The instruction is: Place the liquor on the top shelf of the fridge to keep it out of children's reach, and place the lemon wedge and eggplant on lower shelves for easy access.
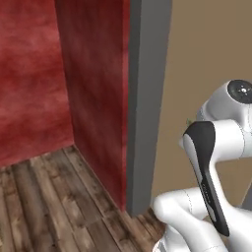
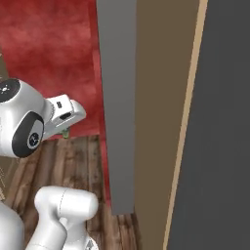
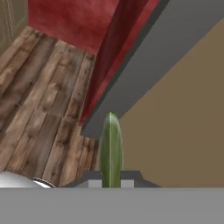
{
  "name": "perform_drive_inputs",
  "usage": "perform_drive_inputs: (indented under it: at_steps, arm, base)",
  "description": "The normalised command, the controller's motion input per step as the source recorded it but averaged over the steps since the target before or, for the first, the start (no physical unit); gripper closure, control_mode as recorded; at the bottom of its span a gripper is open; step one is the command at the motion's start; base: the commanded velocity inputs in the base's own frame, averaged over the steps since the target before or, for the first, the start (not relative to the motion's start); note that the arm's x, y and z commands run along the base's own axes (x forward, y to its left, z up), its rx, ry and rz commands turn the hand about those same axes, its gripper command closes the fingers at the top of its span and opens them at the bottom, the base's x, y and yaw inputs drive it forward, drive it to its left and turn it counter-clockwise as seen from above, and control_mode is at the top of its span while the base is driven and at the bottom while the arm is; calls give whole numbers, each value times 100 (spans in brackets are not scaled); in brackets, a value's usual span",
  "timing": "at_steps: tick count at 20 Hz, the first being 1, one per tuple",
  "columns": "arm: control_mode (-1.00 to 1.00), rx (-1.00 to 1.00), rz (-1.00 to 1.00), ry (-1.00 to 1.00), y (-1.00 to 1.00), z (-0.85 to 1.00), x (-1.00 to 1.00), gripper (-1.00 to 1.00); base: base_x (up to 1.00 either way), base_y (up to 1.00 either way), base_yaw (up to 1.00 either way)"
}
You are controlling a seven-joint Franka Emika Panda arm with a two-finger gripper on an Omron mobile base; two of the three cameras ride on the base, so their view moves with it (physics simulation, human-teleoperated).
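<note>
Between the tool's (image 3: 111,183) closed tips sits the lemon wedge (image 3: 111,148).

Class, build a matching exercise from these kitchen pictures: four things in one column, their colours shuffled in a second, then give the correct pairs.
Things:
1. wall
2. floor
3. lemon wedge
4. upright panel

Colours:
A. grey
B. yellow-green
C. mottled red
D. brown wood planks

Pairs: 1-C, 2-D, 3-B, 4-A
</note>
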Motion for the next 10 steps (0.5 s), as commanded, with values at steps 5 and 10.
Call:
perform_drive_inputs:
  at_steps: [5, 10]
  arm:
    - [100, 0, 0, 0, 0, 0, 0, 100]
    - [100, 0, 0, 0, 0, 0, 0, 100]
  base:
    - [-100, -66, -28]
    - [-100, -66, -38]
